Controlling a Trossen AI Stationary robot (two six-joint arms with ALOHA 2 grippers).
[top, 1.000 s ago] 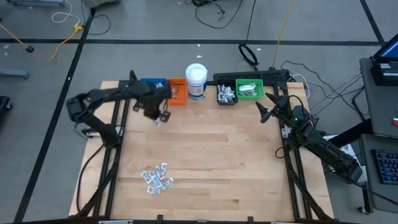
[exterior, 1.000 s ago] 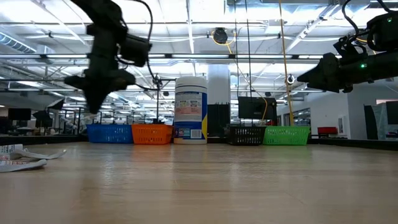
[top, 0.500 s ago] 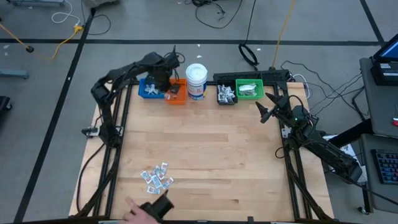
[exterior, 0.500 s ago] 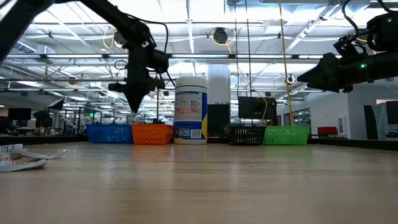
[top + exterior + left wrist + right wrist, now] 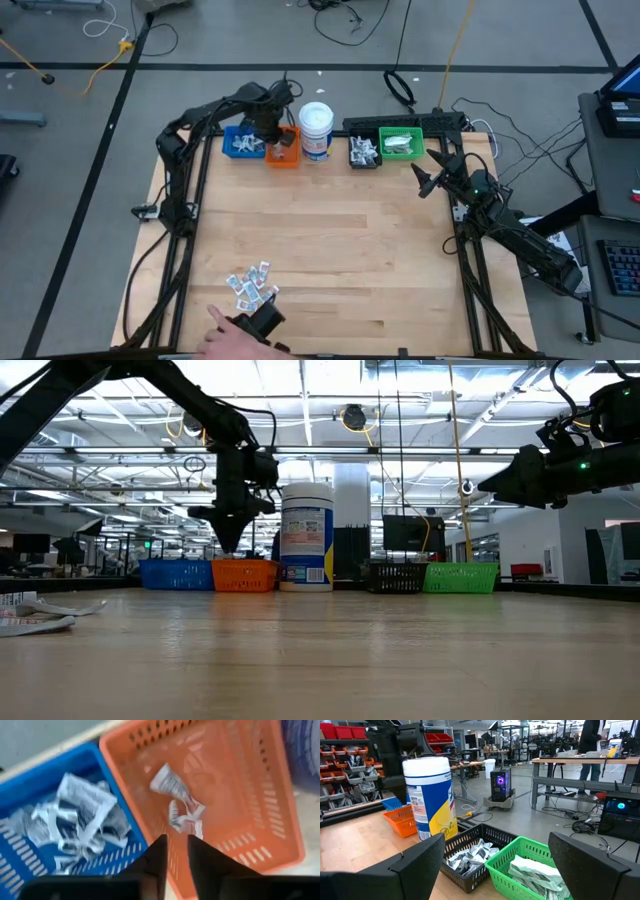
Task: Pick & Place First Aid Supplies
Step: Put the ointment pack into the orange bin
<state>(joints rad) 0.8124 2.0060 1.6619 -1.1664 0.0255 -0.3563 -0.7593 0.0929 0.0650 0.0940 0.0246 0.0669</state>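
Note:
A loose pile of small white and light-blue packets (image 5: 252,286) lies flat on the table near its near edge, left of centre; it also shows in the low view as packets (image 5: 30,615). More packets lie in the blue bin (image 5: 80,815) and the orange bin (image 5: 182,807). My left gripper (image 5: 177,855) hovers above the wall between these two bins, fingers pointing down, open by a narrow gap, with nothing between them. My right gripper (image 5: 496,845) hangs wide open above the table's right side, near the green bin (image 5: 402,145).
Blue (image 5: 240,143), orange (image 5: 285,150), black (image 5: 363,152) and green bins stand in a row along the far edge, with a white jar (image 5: 316,128) between orange and black. A person's hand holding a dark object (image 5: 250,330) reaches in at the near edge, beside the pile.
My left gripper has travelled from over the table's left part toward the far edge and slightly right, ending above the blue and orange bins. A person's hand with a dark object has come in over the near edge, close to the packet pile.

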